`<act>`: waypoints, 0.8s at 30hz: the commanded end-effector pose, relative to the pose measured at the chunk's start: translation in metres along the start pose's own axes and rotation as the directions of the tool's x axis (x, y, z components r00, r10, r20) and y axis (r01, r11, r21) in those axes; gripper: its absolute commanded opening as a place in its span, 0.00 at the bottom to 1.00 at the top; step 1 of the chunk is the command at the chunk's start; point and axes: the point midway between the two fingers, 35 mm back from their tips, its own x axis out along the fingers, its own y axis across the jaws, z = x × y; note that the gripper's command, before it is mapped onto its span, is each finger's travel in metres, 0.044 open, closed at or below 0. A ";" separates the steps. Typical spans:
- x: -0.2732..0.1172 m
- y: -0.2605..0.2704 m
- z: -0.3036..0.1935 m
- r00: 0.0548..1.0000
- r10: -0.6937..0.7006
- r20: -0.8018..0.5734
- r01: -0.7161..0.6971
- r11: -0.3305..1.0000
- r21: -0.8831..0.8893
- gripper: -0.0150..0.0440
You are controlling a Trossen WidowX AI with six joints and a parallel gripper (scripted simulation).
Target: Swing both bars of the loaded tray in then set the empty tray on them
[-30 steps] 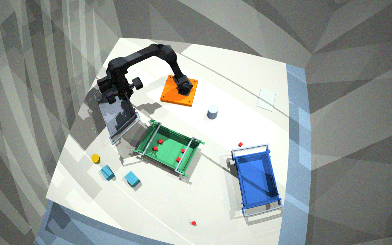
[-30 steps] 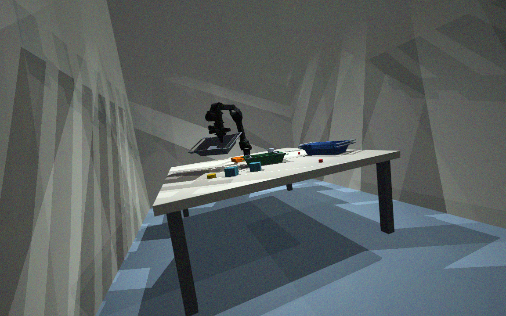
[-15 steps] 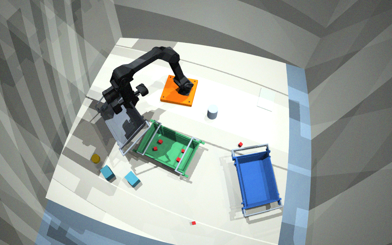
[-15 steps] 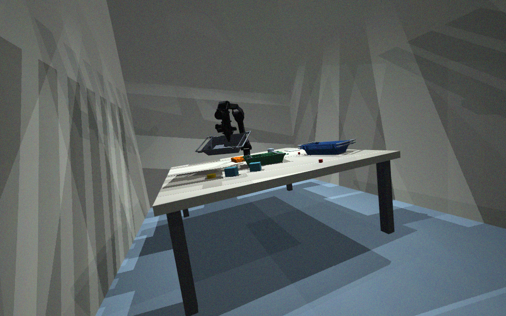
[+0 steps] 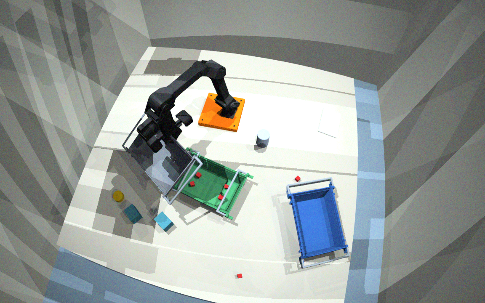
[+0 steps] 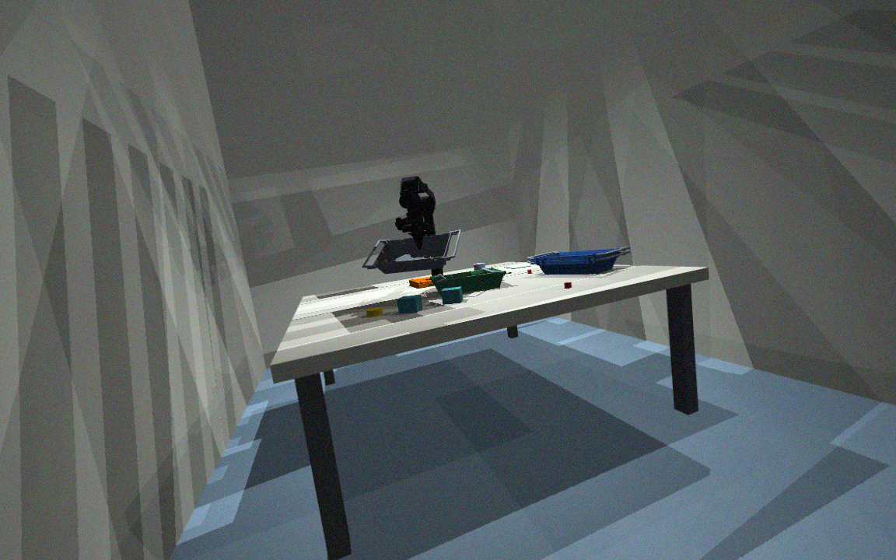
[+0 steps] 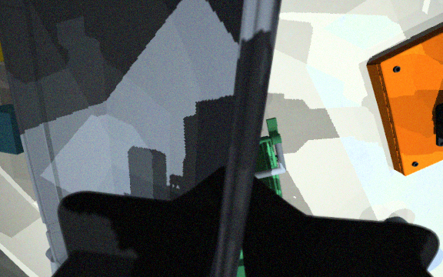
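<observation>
The green tray (image 5: 219,171) (image 6: 468,281) (image 7: 268,154) stands on the table with several small red blocks (image 5: 198,175) inside. Its right bar (image 5: 233,180) lies across its top. Its left bar (image 7: 271,172) is mostly hidden by the grey tray; one end shows in the wrist view. My gripper (image 5: 168,138) (image 6: 418,246) (image 7: 232,175) is shut on the long side wall of the empty grey tray (image 5: 161,166) (image 6: 437,252) (image 7: 148,96). The grey tray hangs tilted above the table, overlapping the green tray's left end in the top view. Its own bars stick out at both ends.
A blue tray (image 5: 318,222) (image 6: 576,262) stands at the right. Teal blocks (image 5: 132,213) (image 5: 163,221) and a yellow disc (image 5: 118,195) lie front left. A grey cylinder (image 5: 262,138) stands beside the orange base plate (image 5: 208,116). Loose red blocks (image 5: 297,178) (image 5: 239,275) lie on the table.
</observation>
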 end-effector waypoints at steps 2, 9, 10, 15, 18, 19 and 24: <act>-0.005 -0.003 -0.021 1.000 0.020 -0.007 -0.020 0.999 -0.040 0.25; -0.005 -0.009 -0.048 1.000 0.019 -0.010 -0.020 0.995 -0.099 0.25; -0.005 -0.010 -0.051 1.000 0.019 -0.010 -0.020 0.994 -0.107 0.25; -0.005 -0.016 -0.070 1.000 0.019 -0.013 -0.020 0.989 -0.149 0.25; -0.005 -0.020 -0.081 1.000 0.018 -0.014 -0.020 0.985 -0.173 0.25; -0.005 -0.022 -0.085 1.000 0.018 -0.015 -0.020 0.983 -0.182 0.25; -0.005 -0.029 -0.102 1.000 0.017 -0.017 -0.020 0.975 -0.223 0.25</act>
